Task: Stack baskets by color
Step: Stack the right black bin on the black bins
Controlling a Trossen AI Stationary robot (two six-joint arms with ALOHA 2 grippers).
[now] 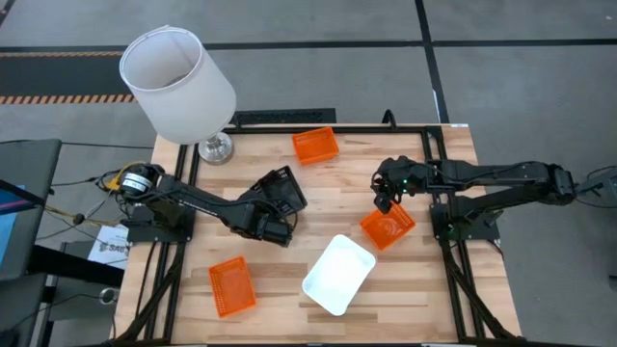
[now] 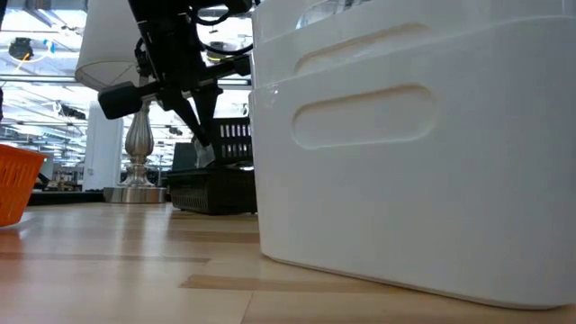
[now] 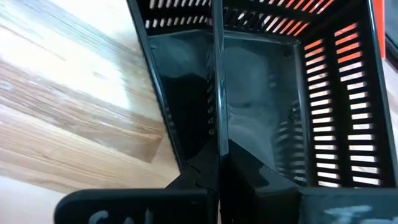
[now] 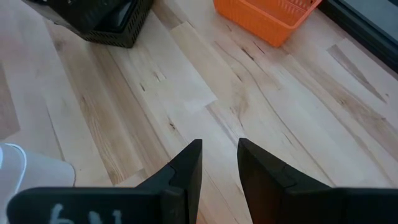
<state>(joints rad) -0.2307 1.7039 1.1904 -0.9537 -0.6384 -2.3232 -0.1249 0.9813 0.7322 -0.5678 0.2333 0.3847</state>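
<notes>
High view: left claw [image 1: 280,207] clamped on black slotted plastic basket's [image 1: 281,189] wall for stacking; right claw [image 1: 386,200] parted, empty, above wooden bench [image 1: 289,280].

In the low view the white basket [image 2: 414,153] sits so near the lens that it is cut off at the top and right edges, hiding the table behind it (both far orange baskets included). The left gripper's [image 1: 273,224] fingertips are lost against the black basket [image 1: 281,190] from above. The lamp [image 2: 121,81] is cropped at the low view's top, and an orange basket [image 2: 16,180] at its left edge.
</notes>
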